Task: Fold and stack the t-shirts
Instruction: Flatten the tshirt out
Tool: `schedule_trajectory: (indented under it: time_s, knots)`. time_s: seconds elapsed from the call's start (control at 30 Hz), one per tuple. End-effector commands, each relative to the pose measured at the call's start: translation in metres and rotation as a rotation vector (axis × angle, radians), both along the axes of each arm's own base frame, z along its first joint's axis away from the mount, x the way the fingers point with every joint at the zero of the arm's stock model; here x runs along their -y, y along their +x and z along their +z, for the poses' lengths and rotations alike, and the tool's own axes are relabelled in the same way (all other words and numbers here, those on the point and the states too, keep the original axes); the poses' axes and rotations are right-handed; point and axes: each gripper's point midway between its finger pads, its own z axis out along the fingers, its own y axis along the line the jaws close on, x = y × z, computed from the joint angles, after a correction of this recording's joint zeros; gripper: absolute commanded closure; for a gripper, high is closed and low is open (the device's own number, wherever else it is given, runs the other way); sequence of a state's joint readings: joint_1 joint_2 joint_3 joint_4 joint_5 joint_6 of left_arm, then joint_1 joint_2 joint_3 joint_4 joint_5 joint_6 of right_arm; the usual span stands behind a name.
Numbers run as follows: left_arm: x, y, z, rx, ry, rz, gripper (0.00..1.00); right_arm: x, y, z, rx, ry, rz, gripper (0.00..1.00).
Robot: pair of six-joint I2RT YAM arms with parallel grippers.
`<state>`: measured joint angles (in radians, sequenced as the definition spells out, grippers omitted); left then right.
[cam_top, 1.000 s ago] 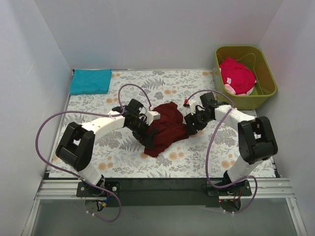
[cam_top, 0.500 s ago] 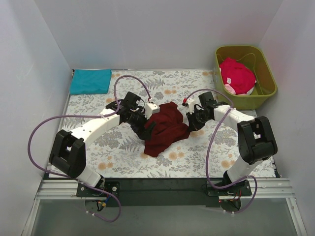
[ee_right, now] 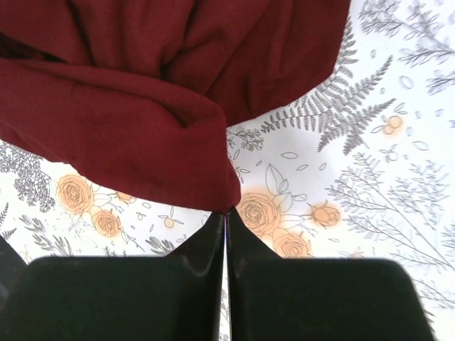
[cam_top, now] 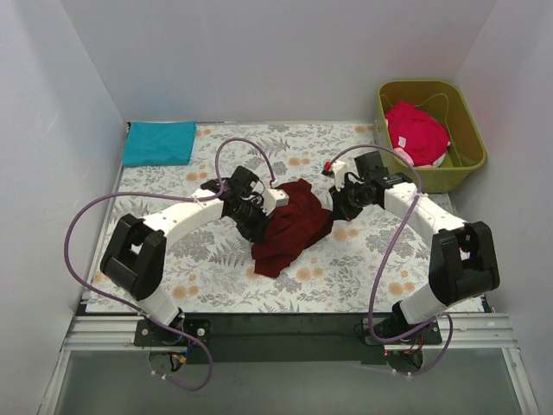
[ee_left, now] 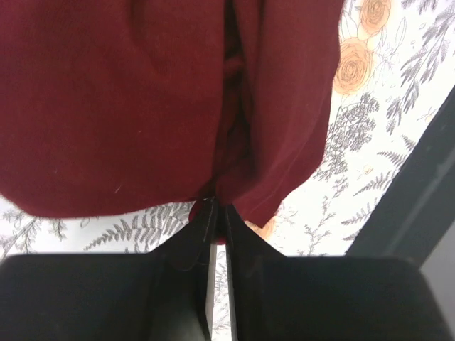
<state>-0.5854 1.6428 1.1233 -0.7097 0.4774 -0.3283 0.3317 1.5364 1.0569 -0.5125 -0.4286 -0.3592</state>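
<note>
Now | tub (cam_top: 432, 180) — pink shirt (cam_top: 416, 131) inside | left pincer (ee_left: 215, 206), right pincer (ee_right: 226, 212) — both clamped on maroon shirt (cam_top: 294, 225)

Overhead wide; wrists close (share maroon shirt (cam_top: 289, 226)).

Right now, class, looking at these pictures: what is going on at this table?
Two robot arms are working on one maroon t-shirt, which lies bunched in the middle of the floral tablecloth. The left gripper is pinched shut on one edge of it and the right gripper on a corner at the opposite side. A teal t-shirt lies folded at the far left corner. A red-pink t-shirt sits crumpled in the olive tub at the far right, not yet folded.
</note>
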Motion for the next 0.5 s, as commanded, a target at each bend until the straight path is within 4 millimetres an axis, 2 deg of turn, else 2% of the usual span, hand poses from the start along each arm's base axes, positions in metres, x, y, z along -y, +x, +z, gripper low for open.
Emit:
schedule_trajectory:
  time_s: [0.0, 0.03, 0.07, 0.13, 0.17, 0.2, 0.27, 0.3, 0.37, 0.4, 0.43, 0.47]
  knots:
    - [-0.004, 0.02, 0.046, 0.117, -0.03, 0.019, 1.0, 0.004, 0.019, 0.046, 0.141, 0.013, 0.013, 0.99]
    - [-0.007, 0.025, 0.055, 0.128, -0.045, 0.04, 1.0, 0.006, 0.023, 0.056, 0.174, 0.013, 0.007, 0.99]
    - [-0.007, 0.032, 0.074, 0.146, -0.077, 0.056, 1.0, 0.007, 0.032, 0.07, 0.218, 0.018, -0.002, 0.99]
    - [-0.02, 0.047, 0.099, 0.156, -0.105, 0.125, 1.0, 0.012, 0.042, 0.093, 0.287, 0.021, -0.012, 0.99]
    - [-0.022, 0.054, 0.109, 0.166, -0.124, 0.144, 1.0, 0.01, 0.049, 0.112, 0.338, 0.031, -0.01, 0.99]
    - [-0.027, 0.07, 0.133, 0.217, -0.152, 0.181, 1.0, 0.009, 0.052, 0.123, 0.371, 0.036, -0.003, 0.99]
    - [-0.032, 0.084, 0.155, 0.263, -0.169, 0.228, 1.0, 0.007, 0.058, 0.148, 0.431, 0.055, 0.004, 0.99]
    - [-0.035, 0.098, 0.179, 0.333, -0.18, 0.262, 1.0, 0.005, 0.064, 0.172, 0.486, 0.07, 0.006, 0.99]
    - [-0.039, 0.114, 0.201, 0.389, -0.188, 0.32, 1.0, 0.005, 0.072, 0.19, 0.528, 0.066, 0.008, 0.99]
    - [-0.042, 0.122, 0.211, 0.423, -0.184, 0.352, 1.0, 0.003, 0.078, 0.218, 0.594, 0.078, 0.007, 0.99]
    - [-0.048, 0.133, 0.236, 0.486, -0.196, 0.406, 1.0, 0.003, 0.083, 0.225, 0.613, 0.07, 0.012, 0.99]
    - [-0.052, 0.141, 0.25, 0.528, -0.205, 0.44, 1.0, 0.005, 0.086, 0.238, 0.647, 0.066, 0.006, 0.99]
